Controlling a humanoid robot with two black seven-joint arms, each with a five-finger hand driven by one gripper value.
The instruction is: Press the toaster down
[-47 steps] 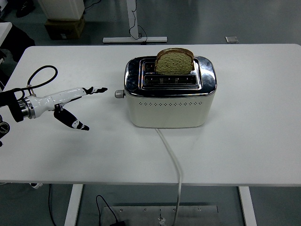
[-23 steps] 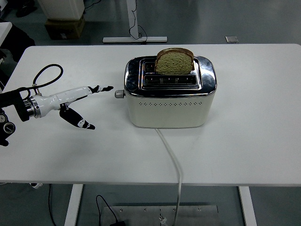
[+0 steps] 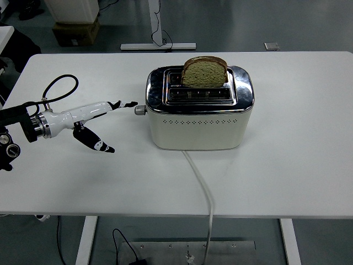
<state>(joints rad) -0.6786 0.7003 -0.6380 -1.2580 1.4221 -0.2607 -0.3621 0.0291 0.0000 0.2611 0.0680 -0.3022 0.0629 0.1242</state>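
Toaster, cream body, chrome top, bread raised

Toaster: cream body, row of small dark perforations along upper front, polished chrome top, silver lever knob. Bread slice: greenish-tan crumb, brown crust. Left hand: white with black fingertips. Surface: plain white. Power cord: white.

The toaster stands mid-worktop with 1 bread slice in its rear slot — its lever at the left end. Left hand lies just left of the lever; cord runs off the near edge.
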